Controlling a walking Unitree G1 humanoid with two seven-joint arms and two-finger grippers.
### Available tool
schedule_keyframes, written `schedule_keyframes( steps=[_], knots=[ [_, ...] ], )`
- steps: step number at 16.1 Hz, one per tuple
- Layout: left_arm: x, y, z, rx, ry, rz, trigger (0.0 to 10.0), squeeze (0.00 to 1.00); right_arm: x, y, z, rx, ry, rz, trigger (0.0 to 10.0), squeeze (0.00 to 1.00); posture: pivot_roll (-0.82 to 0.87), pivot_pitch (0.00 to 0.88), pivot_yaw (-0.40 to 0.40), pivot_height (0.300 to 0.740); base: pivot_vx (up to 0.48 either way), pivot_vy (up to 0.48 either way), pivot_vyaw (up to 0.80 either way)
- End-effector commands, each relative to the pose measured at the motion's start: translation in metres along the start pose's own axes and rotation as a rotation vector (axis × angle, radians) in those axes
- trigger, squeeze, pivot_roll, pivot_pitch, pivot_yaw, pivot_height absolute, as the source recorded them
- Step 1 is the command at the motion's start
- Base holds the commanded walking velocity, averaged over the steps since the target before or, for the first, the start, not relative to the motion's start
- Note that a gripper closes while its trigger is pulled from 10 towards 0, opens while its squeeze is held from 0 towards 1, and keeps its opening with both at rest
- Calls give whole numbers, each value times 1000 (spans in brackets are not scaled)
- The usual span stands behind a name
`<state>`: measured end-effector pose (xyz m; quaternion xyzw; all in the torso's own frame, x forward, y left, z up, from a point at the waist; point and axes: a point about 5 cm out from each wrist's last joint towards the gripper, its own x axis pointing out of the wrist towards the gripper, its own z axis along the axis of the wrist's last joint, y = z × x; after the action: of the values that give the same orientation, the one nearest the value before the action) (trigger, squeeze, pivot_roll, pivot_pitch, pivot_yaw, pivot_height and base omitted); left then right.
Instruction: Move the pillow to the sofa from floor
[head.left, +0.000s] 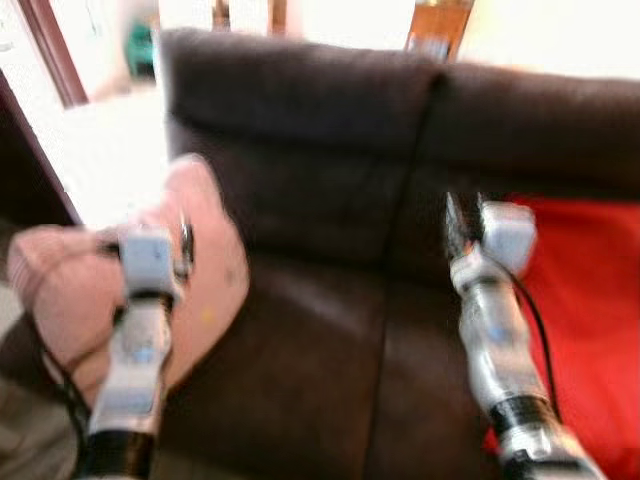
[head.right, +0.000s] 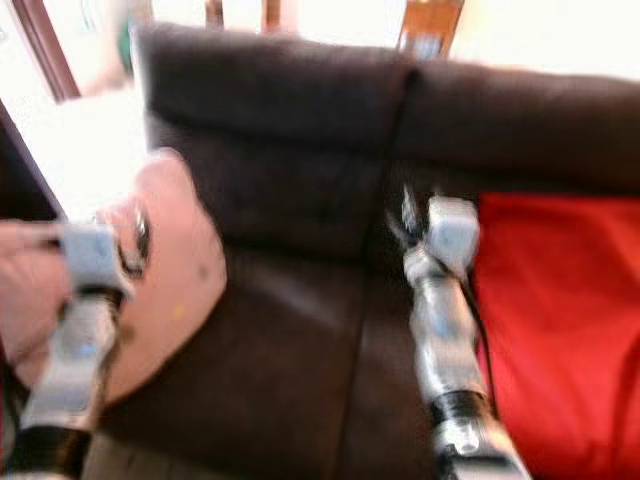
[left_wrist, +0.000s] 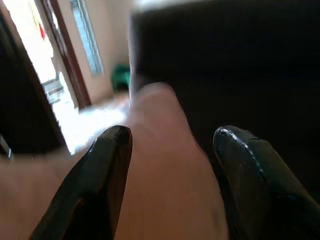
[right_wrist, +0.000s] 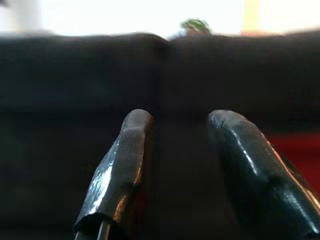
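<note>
- Pillow (head.left: 75, 285): pale pink and soft, at left-centre of the left eye view. It is off the floor, and its right part is at the left end of the sofa seat. Whether any of it rests on the cushion cannot be told; the head views are blurred.
- Left gripper (left_wrist: 170, 165): in the left wrist view the two black fingers (left_wrist: 102, 170) frame a ridge of pink fabric, one on each side, at a moderate gap. Whether they are clamped on the pillow cannot be told; actual contact at the pads cannot be resolved.
- Left arm runs up from the lower left of the frame, with the pillow behind the wrist housing.
- Sofa (head.left: 330, 200): dark brown, with the backrest across the upper half of the frame and the seat below. A seam runs down the middle.
- Right gripper (right_wrist: 175, 165): fingers parted with nothing between them, aimed at the backrest near the seam. In the left eye view it sits right of centre, well apart from the pillow.
- Red cloth (head.left: 580, 330): covers the seat at the right edge of the frame, just beside the right arm.
- Progress, as judged: lift and carry look done and the pillow has reached the sofa. Left to do: draw the arms clear.
- A bright doorway occupies the upper left of the frame.
</note>
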<state>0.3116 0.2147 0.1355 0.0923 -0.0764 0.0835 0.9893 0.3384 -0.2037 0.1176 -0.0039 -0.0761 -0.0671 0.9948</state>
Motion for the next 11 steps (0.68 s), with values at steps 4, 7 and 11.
schedule_keyframes(
  steps=[4, 7, 11],
  knots=[
    [-16, 24, -53, 7, 205, 82, 10000, 0, -13, -16, -27, -39, 117, -54, 10000, 0, 83, 0, -34, 740, 0, 0, 0],
    [-36, 18, -98, -14, 397, 55, 10000, 0, -38, -31, -70, -83, 335, -95, 10000, 0, 79, 0, -37, 740, 0, 0, 0],
    [-72, 7, -139, -85, 625, 58, 10000, 0, -73, -44, -108, -86, 585, -126, 10000, 0, 73, 0, -48, 740, 0, 0, 0]
  ],
)
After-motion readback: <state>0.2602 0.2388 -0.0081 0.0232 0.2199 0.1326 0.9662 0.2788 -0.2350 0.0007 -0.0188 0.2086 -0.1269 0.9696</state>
